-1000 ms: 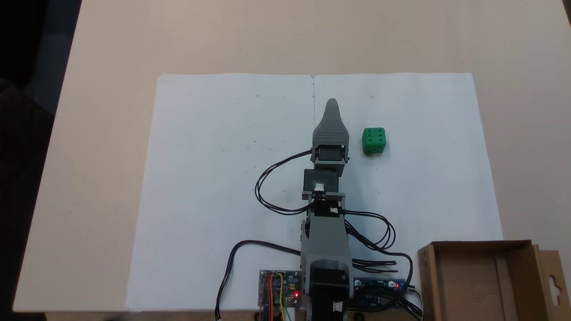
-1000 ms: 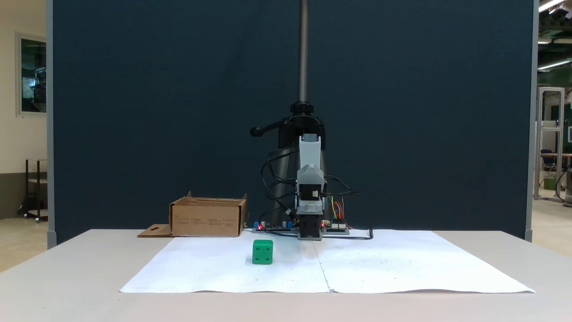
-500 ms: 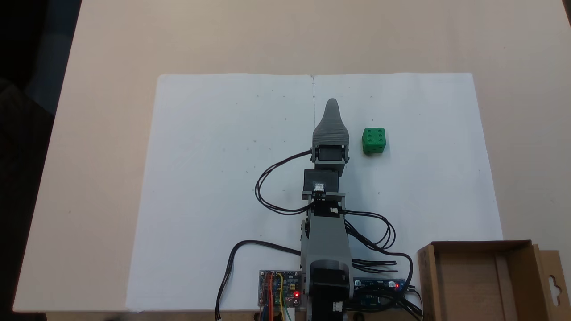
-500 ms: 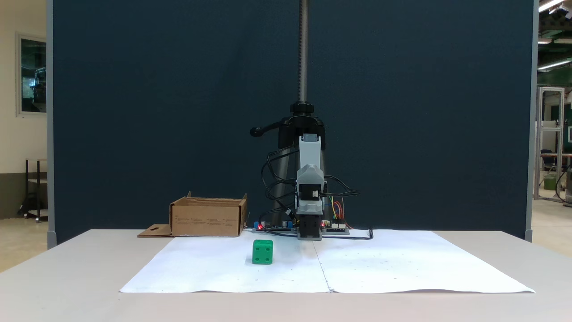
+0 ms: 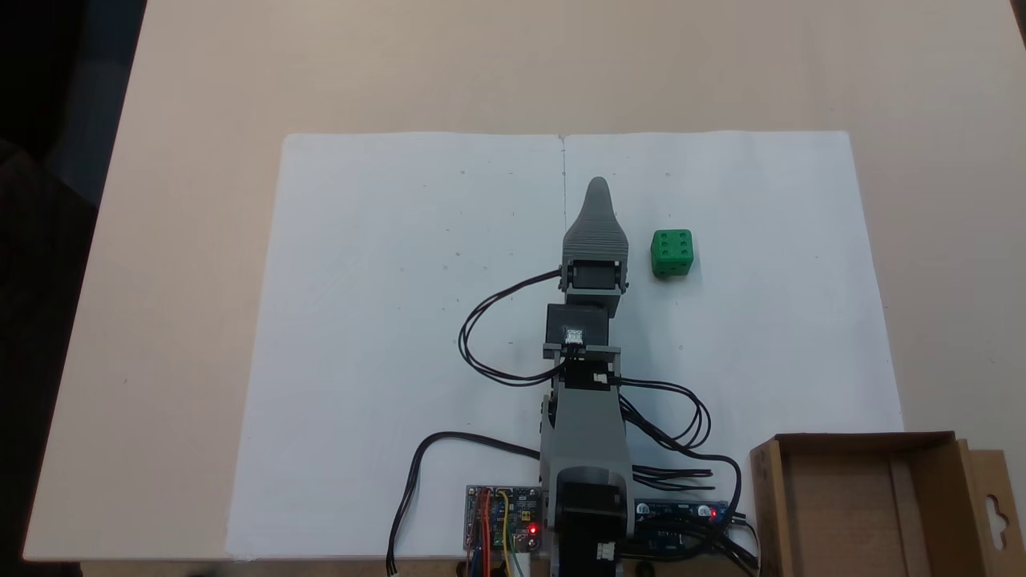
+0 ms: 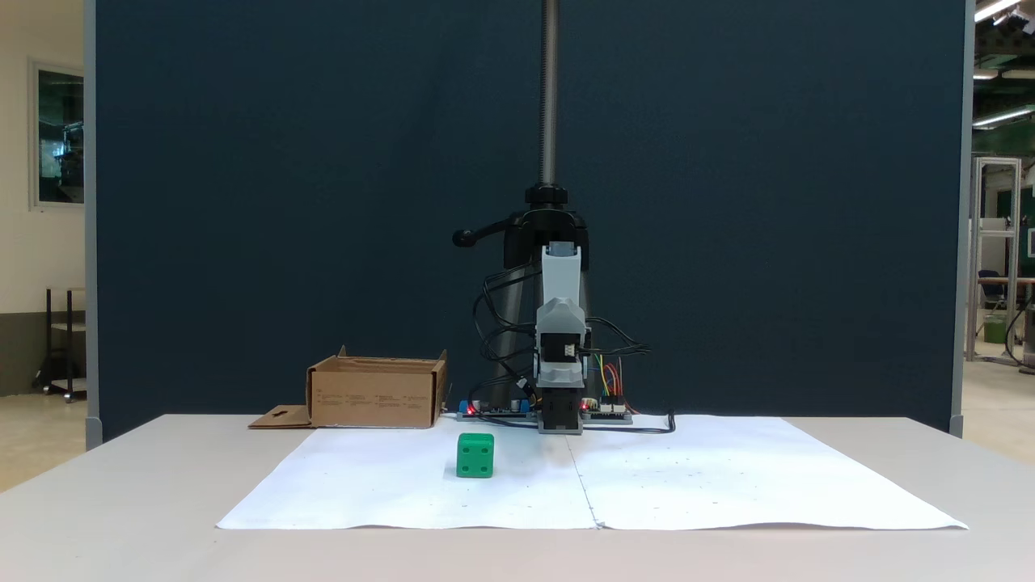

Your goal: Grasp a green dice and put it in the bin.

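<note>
The gripper (image 5: 597, 188) hangs above the white paper sheet (image 5: 385, 320) with nothing in it, and since its jaws lie one behind the other in both fixed views, whether they are spread or pressed together cannot be told; to reach well, the arm would likely swing toward the green dice (image 5: 672, 253), part the jaws wider than the cube, and descend squarely over two flat faces. The dice is a small bright green cube, six recessed pips up, resting on the sheet beside the gripper, well apart from the bin (image 5: 930, 449), a low brown cardboard box off the sheet's corner by the arm's base.
</note>
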Tool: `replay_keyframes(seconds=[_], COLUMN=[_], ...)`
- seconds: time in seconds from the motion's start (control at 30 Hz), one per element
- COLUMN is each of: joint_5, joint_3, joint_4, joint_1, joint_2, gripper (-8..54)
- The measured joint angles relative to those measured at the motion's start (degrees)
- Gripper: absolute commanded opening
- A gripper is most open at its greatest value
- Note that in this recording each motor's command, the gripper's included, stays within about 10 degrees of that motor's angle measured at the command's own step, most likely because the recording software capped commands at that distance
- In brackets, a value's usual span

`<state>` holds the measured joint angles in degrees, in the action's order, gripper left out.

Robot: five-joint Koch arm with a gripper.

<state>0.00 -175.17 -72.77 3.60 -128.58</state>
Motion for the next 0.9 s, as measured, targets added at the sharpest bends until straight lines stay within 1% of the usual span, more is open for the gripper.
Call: replay_keyframes(seconds=[0.13, 0.23, 0.37, 0.6, 0.77, 0.9], joint_5=[-1.5, -1.9, -2.0, -2.0, -2.0, -2.0], joint_3=[0.8, 3.9, 14.7, 23.9, 41.1, 50.0], joint_4=[0.4, 6.8, 21.9, 49.0, 67.1, 79.9], joint_1=[1.2, 3.1, 6.0, 6.9, 6.9, 6.2], joint_2=[0.0, -0.1, -0.1, -0.1, -0.1, 0.0], gripper=[41.3, 41.7, 43.4, 43.7, 43.5, 43.5])
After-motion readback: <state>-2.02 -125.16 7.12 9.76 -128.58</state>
